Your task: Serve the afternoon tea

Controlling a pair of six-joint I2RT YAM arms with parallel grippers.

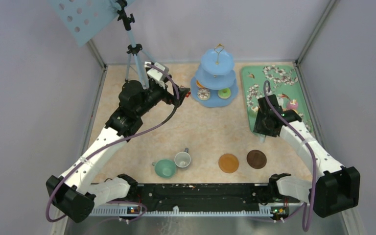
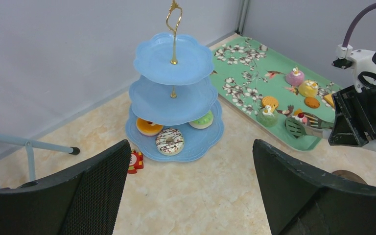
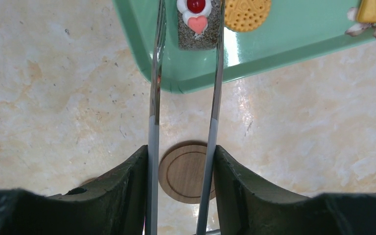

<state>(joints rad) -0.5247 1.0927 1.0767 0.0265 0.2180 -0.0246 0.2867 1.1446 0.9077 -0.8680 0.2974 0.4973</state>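
Observation:
The light-blue three-tier stand (image 1: 217, 78) stands at the back, with an orange donut (image 2: 149, 127), a white drizzled donut (image 2: 169, 141) and a green donut (image 2: 201, 120) on its bottom tier. My left gripper (image 2: 191, 145) is open and empty, just left of the stand (image 2: 174, 93). My right gripper (image 3: 181, 156) is shut on the long metal tongs (image 3: 154, 73), whose tips straddle a small cherry-topped cake (image 3: 196, 22) on the tray, beside an orange biscuit (image 3: 247, 12). The teal cup (image 1: 165, 168) and grey-white cup (image 1: 182, 158) sit near the front. Two brown coasters (image 1: 228, 163) (image 1: 256, 159) lie to their right.
The green floral tray (image 1: 274, 93) at the back right holds more cupcakes (image 2: 294, 77) and biscuits (image 2: 312, 102). A small red and yellow piece (image 2: 135, 161) lies by the stand's base. A tripod (image 1: 134, 49) stands at the back left. Walls enclose the table.

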